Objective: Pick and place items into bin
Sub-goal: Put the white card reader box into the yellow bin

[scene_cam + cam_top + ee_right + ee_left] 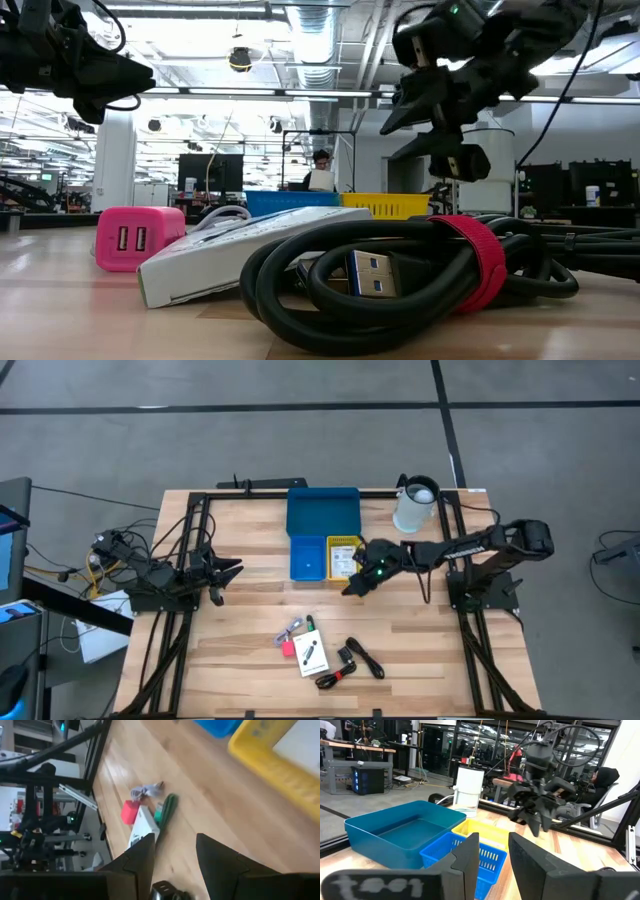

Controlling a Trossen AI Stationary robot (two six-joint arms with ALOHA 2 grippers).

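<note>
Your right hand [352, 586] hangs above the tabletop [250, 620] beside the yellow bin [343, 556], fingers a little apart and holding nothing. Nearer to you lie the black cable [350, 658], white cards [311, 653] and pink-red block [288, 649]. Your left hand [222, 572] waits at the left, narrowly parted, empty.

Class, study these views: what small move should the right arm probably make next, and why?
Probably travel toward the items cluster: the right gripper hangs open and empty just past the yellow bin, which already holds a card, while the pink block, pen and cable wait on the table.
</note>
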